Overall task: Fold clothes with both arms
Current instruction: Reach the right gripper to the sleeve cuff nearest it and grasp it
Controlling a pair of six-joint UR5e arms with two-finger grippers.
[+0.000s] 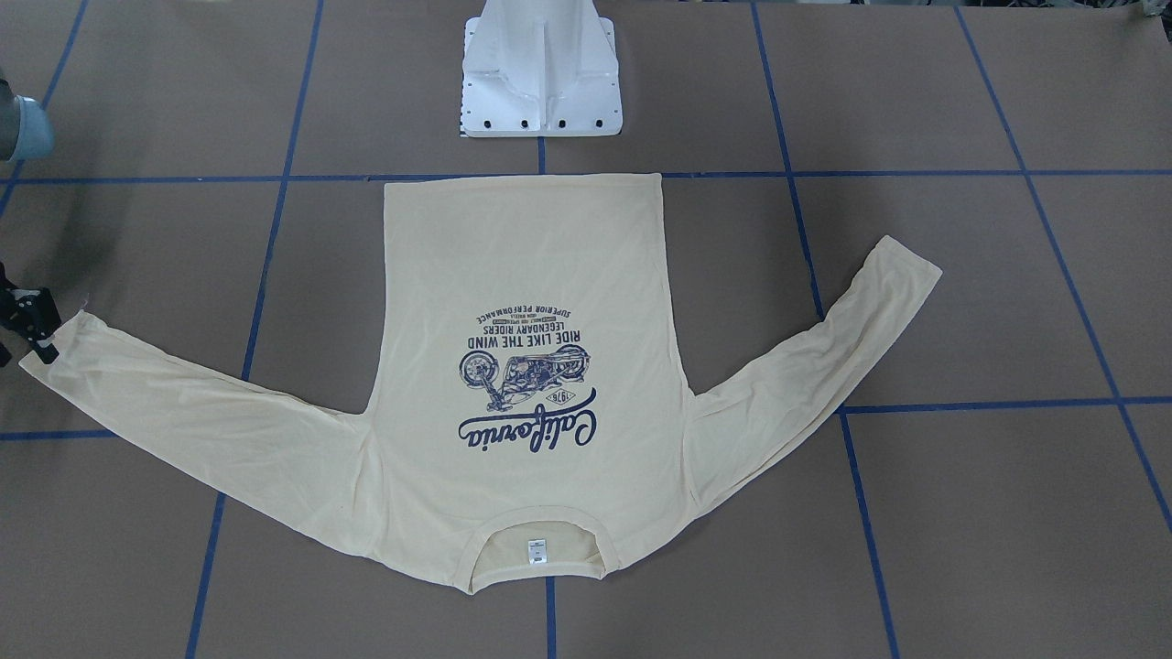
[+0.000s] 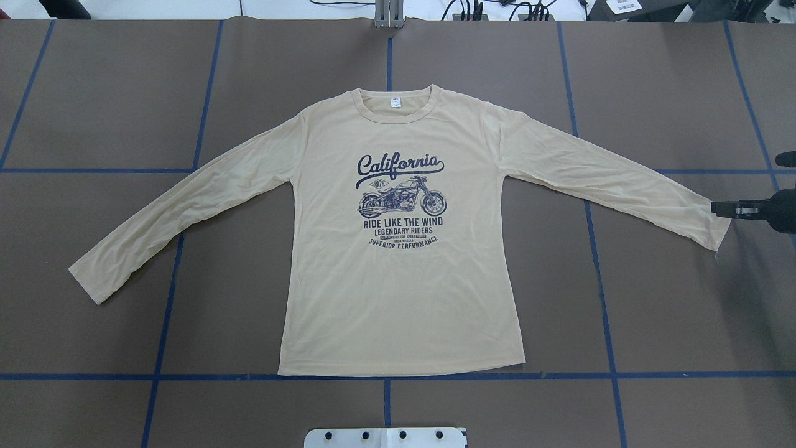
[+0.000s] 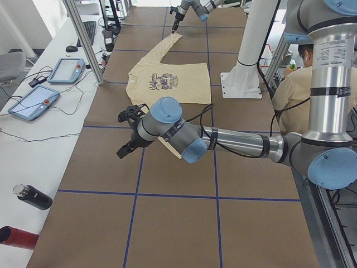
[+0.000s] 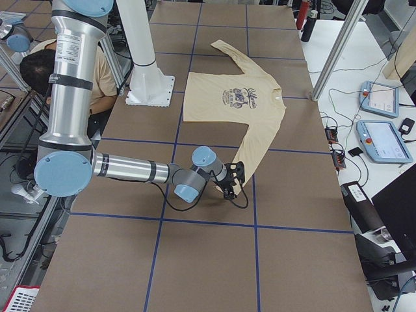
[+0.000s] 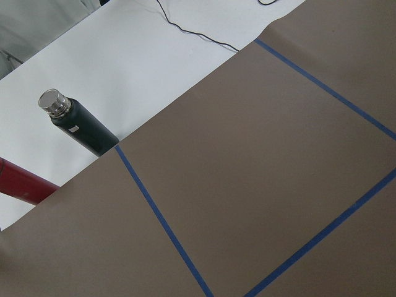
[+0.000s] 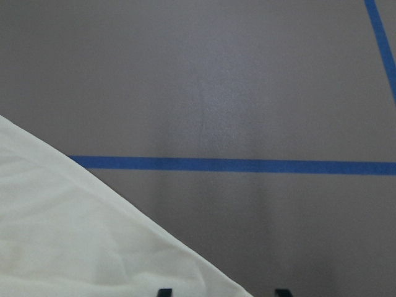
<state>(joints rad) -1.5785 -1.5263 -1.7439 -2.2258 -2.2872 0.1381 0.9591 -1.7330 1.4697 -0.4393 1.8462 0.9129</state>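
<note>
Presently the T-shirt (image 2: pixel 398 292) lies flat and print-up on the brown paper-covered table (image 2: pixel 93 93). Its collar is toward the far edge and its hem near the white pedestal base (image 1: pixel 540 82). Both sleeves are spread wide.

You will find the right gripper (image 2: pixel 722 208) just beside the cuff on the robot's right. The overhead view cuts its arm off at the frame edge, and the front-facing view catches only a sliver of it. In the right wrist view just the two fingertips (image 6: pixel 164 292) show at the bottom edge. They stand apart, with sleeve cloth beneath one and bare table by the other, and nothing is pinched between them. Whether they touch the cloth cannot be made out.

The left gripper (image 3: pixel 124 134) appears only in the left side view, over bare table. From there you cannot tell how its jaws stand, but you can see that it holds nothing. The left arm (image 3: pixel 234 142) hides the near sleeve's cuff.

The left wrist view gives only taped table and the white side bench (image 5: pixel 124 62). On the bench lie a dark steel-capped bottle (image 5: pixel 77 127) and a red bottle (image 5: pixel 21 185), the latter cut off at the frame. A seated person (image 3: pixel 295 84) is partly hidden behind the near arm.
</note>
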